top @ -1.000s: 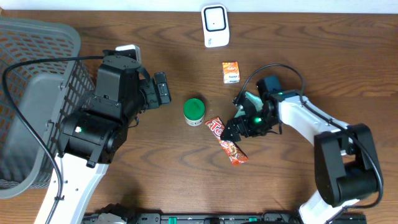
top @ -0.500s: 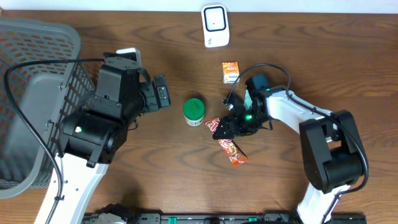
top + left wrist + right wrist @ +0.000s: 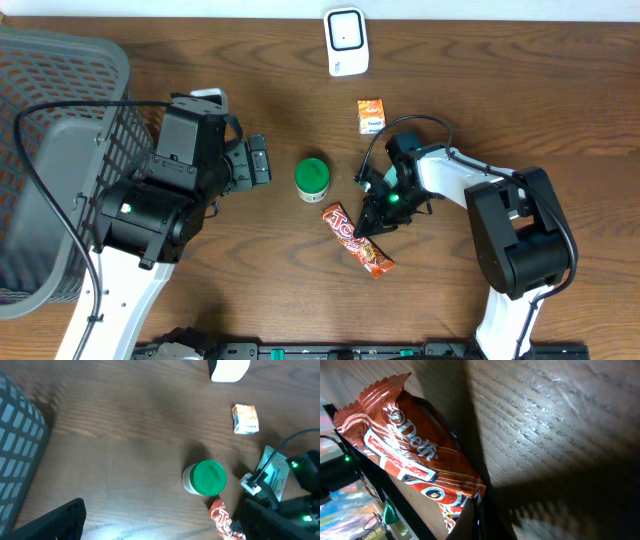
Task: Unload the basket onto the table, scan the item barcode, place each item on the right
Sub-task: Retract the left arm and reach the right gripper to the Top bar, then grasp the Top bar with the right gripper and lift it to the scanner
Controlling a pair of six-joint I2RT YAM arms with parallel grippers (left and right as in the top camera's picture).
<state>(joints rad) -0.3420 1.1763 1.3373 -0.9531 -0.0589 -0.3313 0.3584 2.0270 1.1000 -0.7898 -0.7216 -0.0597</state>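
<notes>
A red and orange candy bar lies flat on the wooden table, below and right of a green-lidded jar. My right gripper is down at the bar's right side. In the right wrist view the bar fills the left half, and the right gripper is shut with the wrapper's edge pinched between its jaws. My left gripper hovers open to the left of the jar. In the left wrist view the left gripper stands wide, the jar and bar ahead. No barcode is visible.
A white scanner stands at the table's back edge. A small orange box lies between the scanner and the right arm. A large grey mesh basket fills the left side, and a black cable runs over it.
My right gripper has moved left onto the candy bar and gone from open to shut. The bar has shifted slightly left and toward the front. The left arm has barely moved.
</notes>
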